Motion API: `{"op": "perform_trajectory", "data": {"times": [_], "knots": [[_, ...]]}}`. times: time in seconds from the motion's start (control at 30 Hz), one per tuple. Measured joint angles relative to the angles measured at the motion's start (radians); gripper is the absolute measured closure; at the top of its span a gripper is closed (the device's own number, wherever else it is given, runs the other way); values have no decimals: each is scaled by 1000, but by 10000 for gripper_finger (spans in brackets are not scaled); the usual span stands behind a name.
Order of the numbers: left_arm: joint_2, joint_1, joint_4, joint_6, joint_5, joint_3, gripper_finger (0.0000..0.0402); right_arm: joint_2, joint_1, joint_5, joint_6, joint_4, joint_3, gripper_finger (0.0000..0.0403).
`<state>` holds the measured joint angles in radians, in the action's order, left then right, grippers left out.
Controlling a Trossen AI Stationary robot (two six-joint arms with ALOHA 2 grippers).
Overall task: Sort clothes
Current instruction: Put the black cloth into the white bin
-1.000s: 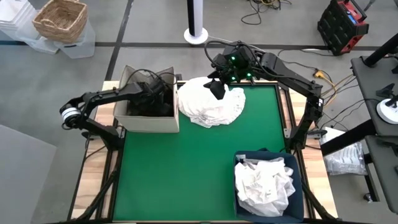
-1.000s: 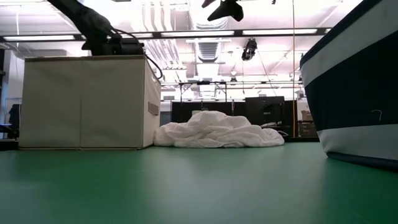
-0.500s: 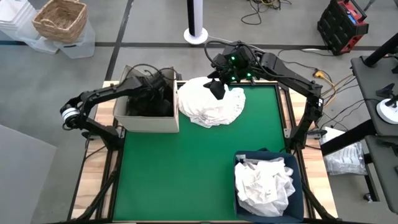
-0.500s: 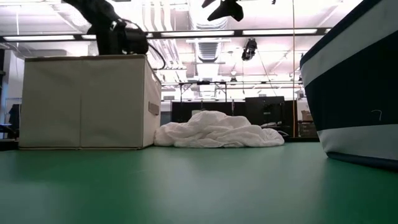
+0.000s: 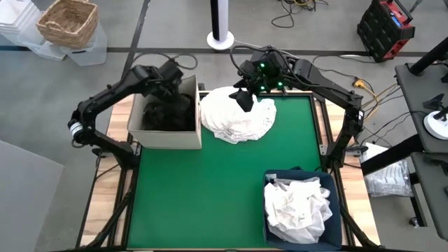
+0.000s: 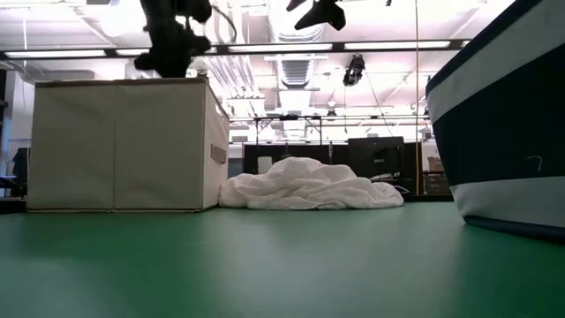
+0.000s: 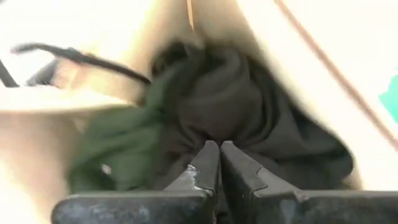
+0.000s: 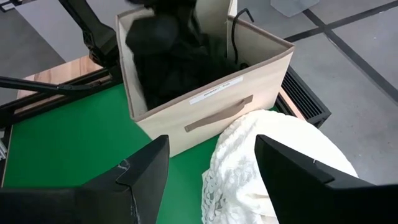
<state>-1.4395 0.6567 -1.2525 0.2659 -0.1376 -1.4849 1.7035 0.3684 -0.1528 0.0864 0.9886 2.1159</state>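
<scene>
Dark clothes (image 5: 168,113), black and charcoal with a dark green one (image 7: 115,146), lie heaped inside the beige box (image 5: 162,137) at the table's far left. My left gripper (image 5: 176,85) hangs shut above the box's open top (image 6: 172,55), holding nothing, and its fingers (image 7: 219,146) point down at the heap. A white pile of clothes (image 5: 238,117) rests on the green mat beside the box (image 6: 305,185). My right gripper (image 5: 245,99) hovers open above that pile's far side (image 8: 211,144), clear of it.
A navy bin (image 5: 337,217) at the table's near right corner holds crumpled white clothes (image 5: 297,206); its wall (image 6: 503,132) fills the right of the low view. Bare green mat (image 5: 203,196) stretches between box, pile and bin.
My left gripper has risen straight up out of the beige box, from down among the dark clothes to well above the rim, staying shut. The dark clothes have stayed in the box.
</scene>
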Motion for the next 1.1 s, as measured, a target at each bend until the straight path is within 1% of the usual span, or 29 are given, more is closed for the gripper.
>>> {"op": "perform_trajectory", "data": {"times": [0.17, 0.27, 0.3, 0.4, 0.53, 0.6, 0.67, 0.73, 0.93, 1.1], "knots": [[1, 2, -7, 9, -84, -139, 401, 0, 5, 0, 0, -2, 0, 169], [2, 19, -6, 13, -163, -199, 401, 0, 6, 2, -1, -2, 0, 166], [2, 31, -6, 16, -173, -211, 402, 0, 6, 3, -1, -2, 0, 165], [2, 72, -6, 34, -171, -224, 402, 0, 6, 3, -1, -2, 0, 166], [-1, 133, -4, 91, -167, -205, 400, 0, 6, 3, -1, -2, 0, 171], [-12, 167, -1, 91, -158, -197, 393, 0, 6, 3, -1, -2, 0, 172], [-30, 207, 0, 87, -112, -196, 382, 0, 6, 3, -1, -2, 0, 171], [-49, 238, 3, 98, -87, -196, 367, 0, 6, 3, -1, -2, 0, 168], [-122, 271, 3, 143, -88, -199, 321, 0, 6, 3, -1, -2, 0, 164], [-184, 271, 2, 144, -87, -201, 302, 0, 6, 2, 0, -2, 0, 171]]}}
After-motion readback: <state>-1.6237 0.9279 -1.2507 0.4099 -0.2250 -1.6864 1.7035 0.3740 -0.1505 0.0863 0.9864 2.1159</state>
